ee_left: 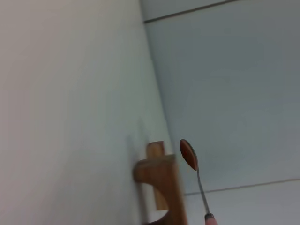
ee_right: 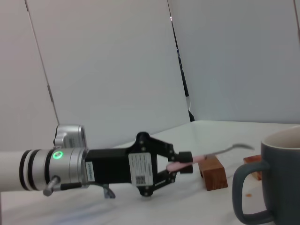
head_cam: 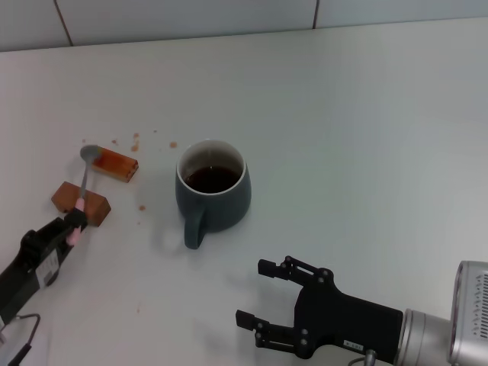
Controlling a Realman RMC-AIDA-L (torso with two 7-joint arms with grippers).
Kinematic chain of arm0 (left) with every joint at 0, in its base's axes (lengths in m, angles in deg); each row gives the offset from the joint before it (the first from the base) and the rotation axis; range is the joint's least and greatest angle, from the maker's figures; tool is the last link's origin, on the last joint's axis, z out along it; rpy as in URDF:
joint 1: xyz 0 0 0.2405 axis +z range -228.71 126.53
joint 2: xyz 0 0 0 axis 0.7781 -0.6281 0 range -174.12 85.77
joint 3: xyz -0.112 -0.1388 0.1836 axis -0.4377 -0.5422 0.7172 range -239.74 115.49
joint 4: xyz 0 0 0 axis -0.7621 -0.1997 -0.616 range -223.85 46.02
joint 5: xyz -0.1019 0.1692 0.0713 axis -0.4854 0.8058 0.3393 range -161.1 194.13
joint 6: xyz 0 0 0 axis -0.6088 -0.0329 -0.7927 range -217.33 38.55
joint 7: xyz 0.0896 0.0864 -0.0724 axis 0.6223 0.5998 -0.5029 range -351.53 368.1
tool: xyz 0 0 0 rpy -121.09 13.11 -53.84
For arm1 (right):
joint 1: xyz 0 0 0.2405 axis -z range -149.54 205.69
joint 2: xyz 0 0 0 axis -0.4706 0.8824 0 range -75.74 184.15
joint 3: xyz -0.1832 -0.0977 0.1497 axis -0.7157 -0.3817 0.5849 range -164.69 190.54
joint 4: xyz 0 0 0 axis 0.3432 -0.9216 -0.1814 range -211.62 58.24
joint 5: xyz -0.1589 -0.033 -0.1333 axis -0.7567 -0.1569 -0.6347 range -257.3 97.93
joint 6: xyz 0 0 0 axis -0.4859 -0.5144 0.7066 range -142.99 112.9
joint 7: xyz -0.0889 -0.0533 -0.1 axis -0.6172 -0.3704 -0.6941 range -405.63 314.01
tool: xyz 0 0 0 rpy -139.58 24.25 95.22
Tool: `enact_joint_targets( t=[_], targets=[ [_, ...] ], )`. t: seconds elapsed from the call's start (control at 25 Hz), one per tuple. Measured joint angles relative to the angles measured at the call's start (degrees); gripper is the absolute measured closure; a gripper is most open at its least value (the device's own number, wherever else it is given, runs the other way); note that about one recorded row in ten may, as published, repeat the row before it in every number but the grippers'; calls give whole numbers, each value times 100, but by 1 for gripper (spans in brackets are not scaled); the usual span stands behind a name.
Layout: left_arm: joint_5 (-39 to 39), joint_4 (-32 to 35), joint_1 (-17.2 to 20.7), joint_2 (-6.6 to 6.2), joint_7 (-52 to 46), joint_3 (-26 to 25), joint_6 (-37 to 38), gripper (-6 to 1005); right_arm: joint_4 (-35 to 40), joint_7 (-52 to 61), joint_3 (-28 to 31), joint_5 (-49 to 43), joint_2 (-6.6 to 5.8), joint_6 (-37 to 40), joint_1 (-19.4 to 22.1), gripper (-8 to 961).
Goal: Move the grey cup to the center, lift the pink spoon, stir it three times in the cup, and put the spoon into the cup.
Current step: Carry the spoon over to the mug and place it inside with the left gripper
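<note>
A white table (head_cam: 366, 152) is carrying a grey cup (head_cam: 213, 200) at its middle, and two brown blocks (head_cam: 117, 164) are lying at the cup's nine o'clock amid scattered crumbs (head_cam: 136, 145).

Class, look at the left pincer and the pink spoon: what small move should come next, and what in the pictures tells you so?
Probably carry the spoon toward the cup. The left pincer is shut on the pink spoon by its handle, the bowl raised above the brown blocks. The grey cup already stands mid-table, holding dark liquid, and the right pincer waits open nearer the robot.
</note>
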Motion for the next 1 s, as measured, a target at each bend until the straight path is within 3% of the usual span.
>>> enact_joint_targets(
  t=[0.12, 0.2, 0.24, 0.28, 0.48, 0.52, 0.56, 0.6, 0.8, 1.0],
  targets=[
    [0, 174, -86, -4, 5, 54, 125, 870, 0, 2, 0, 0, 0, 4, 5, 129],
    [19, 554, -246, -19, -28, 193, 364, 870, 0, 3, 0, 1, 0, 8, 1, 129],
    [61, 1199, -464, -38, -174, 534, 638, 870, 0, 4, 0, 0, 1, 9, -5, 129],
    [61, 1199, -464, -38, -174, 534, 638, 870, 0, 4, 0, 0, 1, 11, -10, 129],
    [137, 3357, -884, -86, -751, 1337, 1150, 870, 22, 5, 0, 0, 0, 55, -28, 129],
    [137, 3357, -884, -86, -751, 1337, 1150, 870, 39, 5, 3, 0, 0, 100, -25, 129],
    [197, 4011, -943, -110, -877, 1551, 1223, 870, 65, 5, 8, 0, 0, 165, -16, 129],
    [414, 5256, -1030, -210, -1015, 2051, 1327, 870, 97, 5, 19, 0, 0, 230, -4, 129],
    [1275, 7129, -1214, -372, -1110, 2818, 1604, 869, 177, 5, 52, 19, -8, 483, 28, 129],
    [2406, 8520, -1613, -295, -733, 3026, 2712, 869, 184, 5, 62, 37, -26, 515, 49, 129]
  ],
)
